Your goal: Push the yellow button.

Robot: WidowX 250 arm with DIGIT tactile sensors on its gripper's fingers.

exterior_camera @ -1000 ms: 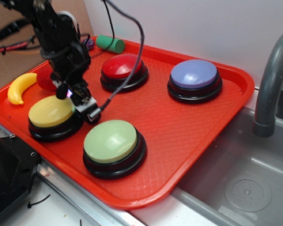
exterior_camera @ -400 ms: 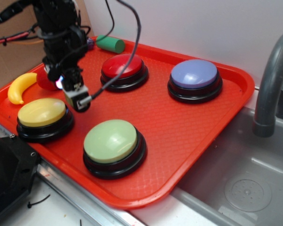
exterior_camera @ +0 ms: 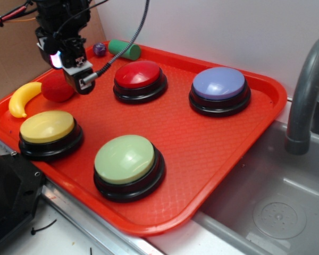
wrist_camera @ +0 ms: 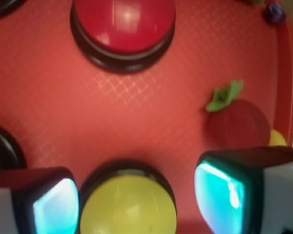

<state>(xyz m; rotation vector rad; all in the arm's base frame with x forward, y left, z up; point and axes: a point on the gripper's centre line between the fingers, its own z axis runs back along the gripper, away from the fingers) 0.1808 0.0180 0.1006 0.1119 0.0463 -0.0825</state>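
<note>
The yellow button [exterior_camera: 47, 127], a glossy yellow dome on a black ring base, sits at the front left of the red tray [exterior_camera: 202, 143]. My gripper [exterior_camera: 78, 79] hangs in the air above and behind it, not touching it, near a red toy tomato [exterior_camera: 56, 89]. In the wrist view the yellow button [wrist_camera: 128, 207] shows at the bottom edge, far below and between my two fingers [wrist_camera: 53, 207]. The gripper [wrist_camera: 136, 200] is open and empty.
On the tray are a red button [exterior_camera: 140, 77], a lavender button [exterior_camera: 219, 85], a pale green button [exterior_camera: 125, 158], a toy banana [exterior_camera: 22, 98], a green cylinder [exterior_camera: 124, 49] and a small purple piece [exterior_camera: 99, 49]. A grey faucet [exterior_camera: 305, 90] and sink [exterior_camera: 276, 207] are at the right.
My gripper has lifted off the yellow button's right edge and moved up and back to the left. The yellow button slid a little to the left early on, then stayed still.
</note>
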